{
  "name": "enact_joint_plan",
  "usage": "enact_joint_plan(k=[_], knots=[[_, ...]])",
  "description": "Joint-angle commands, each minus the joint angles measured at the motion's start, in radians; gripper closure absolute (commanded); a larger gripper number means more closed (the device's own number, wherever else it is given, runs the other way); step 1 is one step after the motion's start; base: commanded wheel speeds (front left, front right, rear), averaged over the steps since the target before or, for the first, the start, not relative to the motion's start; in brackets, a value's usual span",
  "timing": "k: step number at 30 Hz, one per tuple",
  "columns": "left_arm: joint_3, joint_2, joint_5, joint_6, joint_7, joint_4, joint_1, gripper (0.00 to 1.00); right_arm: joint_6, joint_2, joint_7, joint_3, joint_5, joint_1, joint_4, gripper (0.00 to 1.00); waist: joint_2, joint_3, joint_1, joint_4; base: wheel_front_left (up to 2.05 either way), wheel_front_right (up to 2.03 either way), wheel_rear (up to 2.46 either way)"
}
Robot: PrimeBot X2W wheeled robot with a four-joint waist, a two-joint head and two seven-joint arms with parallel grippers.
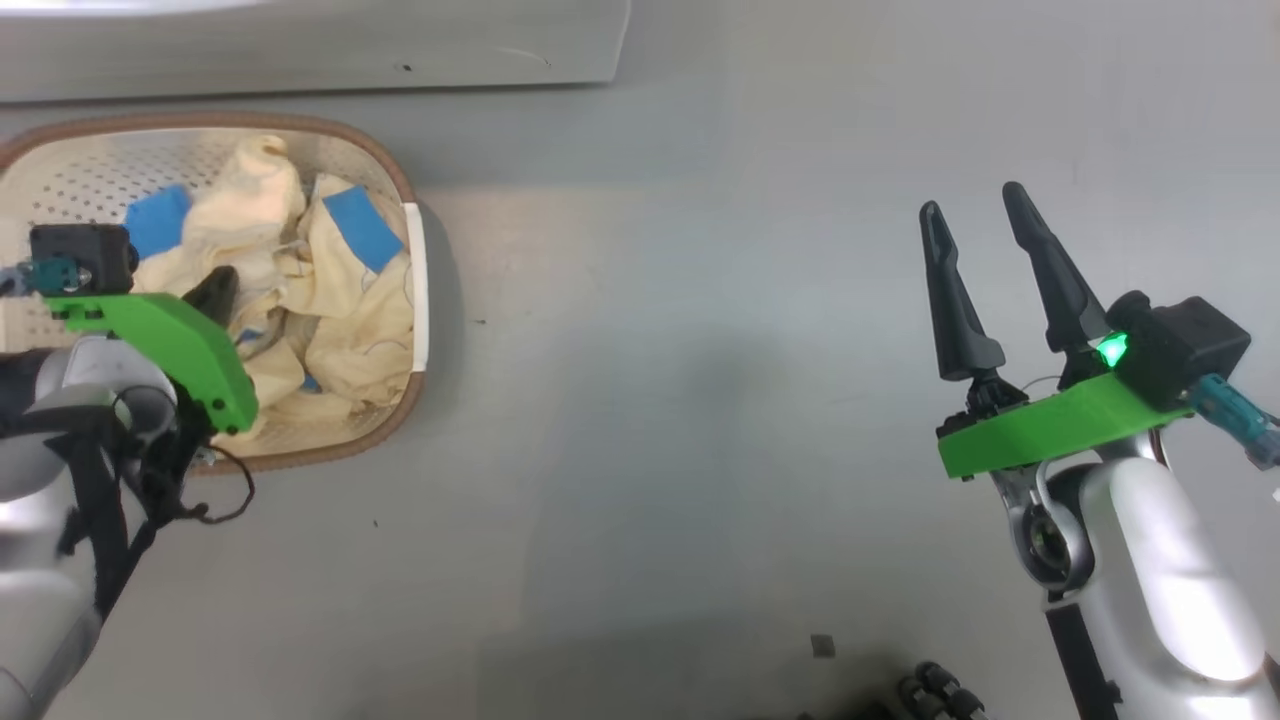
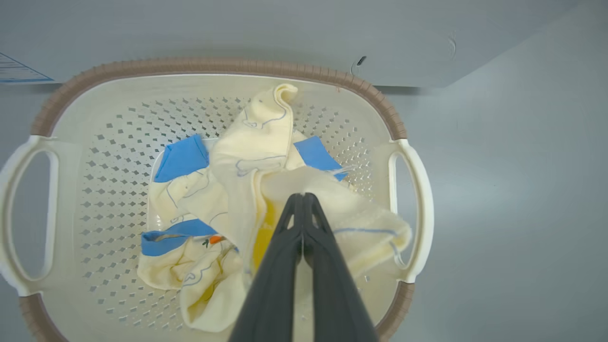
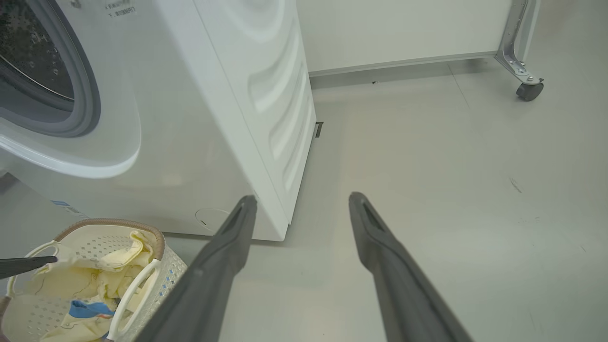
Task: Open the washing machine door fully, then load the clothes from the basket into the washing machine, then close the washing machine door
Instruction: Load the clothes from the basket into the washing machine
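The cream basket (image 1: 330, 125) with a brown rim stands on the floor just before the white washing machine (image 1: 300, 50). The pale yellow clothes (image 1: 340, 310) with blue patches lie bundled inside it. My left gripper (image 1: 215, 285) reaches down into the basket (image 2: 213, 64) and is shut, its tips (image 2: 302, 195) pinching a raised fold of the clothes (image 2: 256, 142). My right gripper (image 1: 972, 200) hangs open and empty over bare floor at the right. The right wrist view shows the washing machine (image 3: 190, 118) with its steel drum (image 3: 33, 47) exposed; the door is out of view.
The grey floor stretches wide to the right of the basket (image 3: 118, 222). A metal leg on a caster (image 3: 525, 88) stands far right by the wall. A small dark square (image 1: 822, 645) lies on the floor near my base.
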Motion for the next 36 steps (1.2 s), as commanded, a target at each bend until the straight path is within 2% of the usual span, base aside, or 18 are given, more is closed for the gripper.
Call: enact_joint_plan(k=[1,10,18,29,36], knots=[[0.018,0.052,-0.011,0.001,-0.038,-0.019,0.019,1.00,0.000,-0.002,-0.007,0.017,-0.007,0.037,-0.015,0.00,-0.0001,-0.051,0.0001,0.020,0.00,0.00,0.00],[0.007,0.060,-0.023,0.001,-0.176,-0.077,0.097,1.00,0.000,-0.002,-0.007,0.020,-0.017,0.058,0.032,0.00,-0.0001,-0.188,0.0001,0.061,0.00,0.00,0.00],[0.094,0.070,0.028,0.001,-0.191,-0.130,0.137,1.00,0.000,-0.002,-0.007,0.018,-0.020,0.080,0.059,0.00,-0.0001,-0.269,0.0001,0.087,0.00,0.00,0.00],[0.434,0.067,0.258,0.012,-0.192,-0.299,0.314,1.00,0.000,-0.002,-0.007,0.021,-0.007,0.116,0.088,0.00,-0.0001,-0.379,0.0001,0.101,0.00,0.00,0.00],[0.606,0.047,0.376,0.015,-0.192,-0.405,0.462,1.00,0.000,-0.002,-0.007,0.018,0.003,0.147,0.102,0.00,-0.0001,-0.447,0.0001,0.097,0.00,0.00,0.00]])
